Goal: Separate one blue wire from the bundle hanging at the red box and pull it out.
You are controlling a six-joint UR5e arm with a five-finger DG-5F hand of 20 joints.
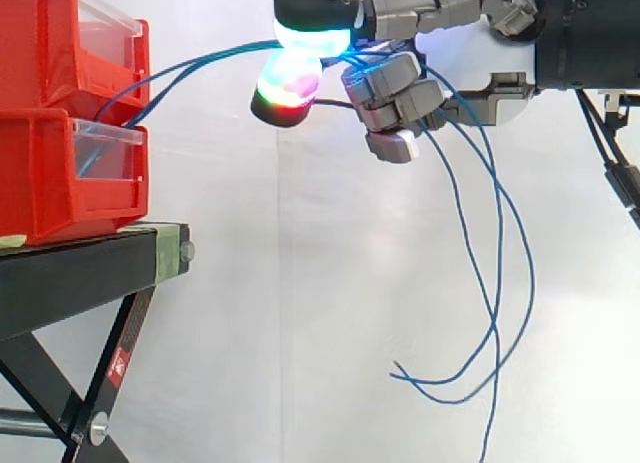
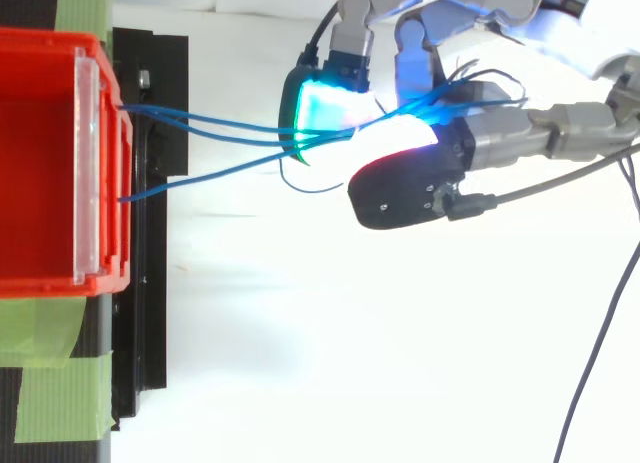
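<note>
Beside the red bins (image 1: 50, 173): hand (image 1: 398, 95), fingers curled round blue wires (image 1: 497, 263).
Wires: stretched from bins, ends hanging.
Sticker (image 1: 118, 364) on black stand (image 1: 90, 268): unreadable.

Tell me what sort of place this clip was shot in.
Probably a robotics lab test rig: a plain white curtain behind, stacked red bins on a black stand, and a robot hand pinching blue wires that run from the bins.
</note>
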